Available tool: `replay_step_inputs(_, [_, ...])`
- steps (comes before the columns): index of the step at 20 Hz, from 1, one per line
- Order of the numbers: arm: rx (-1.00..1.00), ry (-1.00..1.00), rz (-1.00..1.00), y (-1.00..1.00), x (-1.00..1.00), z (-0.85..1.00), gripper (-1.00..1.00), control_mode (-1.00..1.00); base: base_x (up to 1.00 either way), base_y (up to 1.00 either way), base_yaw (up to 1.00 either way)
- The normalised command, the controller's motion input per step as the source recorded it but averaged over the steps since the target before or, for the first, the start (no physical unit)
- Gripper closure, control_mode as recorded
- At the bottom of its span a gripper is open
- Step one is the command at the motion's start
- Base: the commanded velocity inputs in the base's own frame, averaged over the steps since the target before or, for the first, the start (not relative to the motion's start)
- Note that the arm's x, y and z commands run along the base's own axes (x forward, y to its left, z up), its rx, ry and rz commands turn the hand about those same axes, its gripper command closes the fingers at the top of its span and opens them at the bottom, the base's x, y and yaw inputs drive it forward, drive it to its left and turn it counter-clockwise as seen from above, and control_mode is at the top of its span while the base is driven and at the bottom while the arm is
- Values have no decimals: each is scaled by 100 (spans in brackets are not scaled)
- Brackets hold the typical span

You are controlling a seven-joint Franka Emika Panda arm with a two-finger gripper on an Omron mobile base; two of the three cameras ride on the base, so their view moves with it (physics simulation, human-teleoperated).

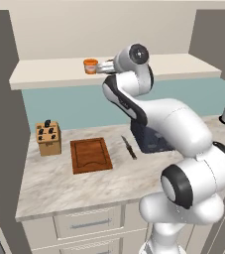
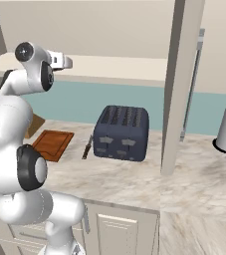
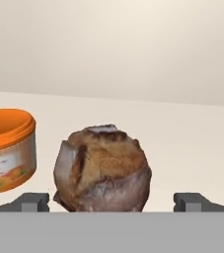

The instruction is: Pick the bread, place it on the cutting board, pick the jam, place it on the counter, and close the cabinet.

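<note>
From my hand camera the bread (image 3: 102, 169) sits dead ahead on the cabinet shelf (image 3: 192, 148), centred between my fully spread, empty jaws; the jam (image 3: 7, 149) stands just beside it, off to one side.

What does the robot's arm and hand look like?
The arm is glossy white with fat rounded sections and dark grey rings at its joints. Its hand ends in two small, blocky dark grey fingers. No cables or markings show.
</note>
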Motion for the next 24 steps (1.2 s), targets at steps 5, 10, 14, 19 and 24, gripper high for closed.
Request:
replay_step_inputs(5, [0,0,0,11,27,0,-100,-100,0,0,0])
replay_step_inputs(10, [0,0,0,10,25,0,-100,-100,0,0,0])
replay_step_inputs(14, [0,0,0,9,21,0,-100,-100,0,0,0])
replay_step_inputs(19, [0,0,0,5,14,-3,100,-100,0,0,0])
replay_step_inputs(24, [0,0,0,2,2,-2,100,-100,0,0,0])
